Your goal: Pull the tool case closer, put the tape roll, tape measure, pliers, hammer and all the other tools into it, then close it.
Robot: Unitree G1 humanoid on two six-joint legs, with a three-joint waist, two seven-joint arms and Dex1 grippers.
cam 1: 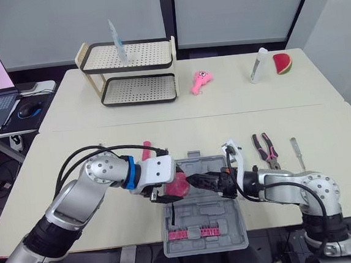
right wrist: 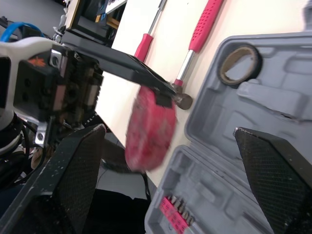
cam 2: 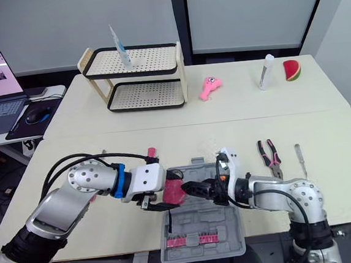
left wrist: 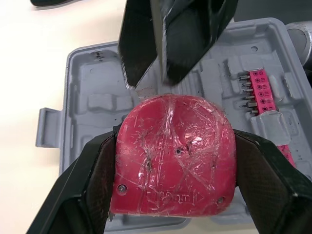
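Black fingers (left wrist: 92, 185) of my left gripper (left wrist: 176, 141) pinch the red tape measure (left wrist: 170, 180) by its two flanks, above the open grey tool case (cam 1: 207, 213). My right gripper (right wrist: 168, 131) is spread wide and grips nothing, its tips just beside the tape measure. Crinkled clear wrap covers the tape measure, and I cannot read the lettering moulded into its shell. Inside the case, a pink bit holder (cam 1: 193, 232) with a row of bits lies in the near half. A tape roll (right wrist: 229, 78) sits in a recess of the other half. The hammer (right wrist: 201, 29) lies on the table (cam 1: 323, 131), its head just beside the case rim. The pliers (cam 1: 265, 148) lie to the right of the case, apart from it.
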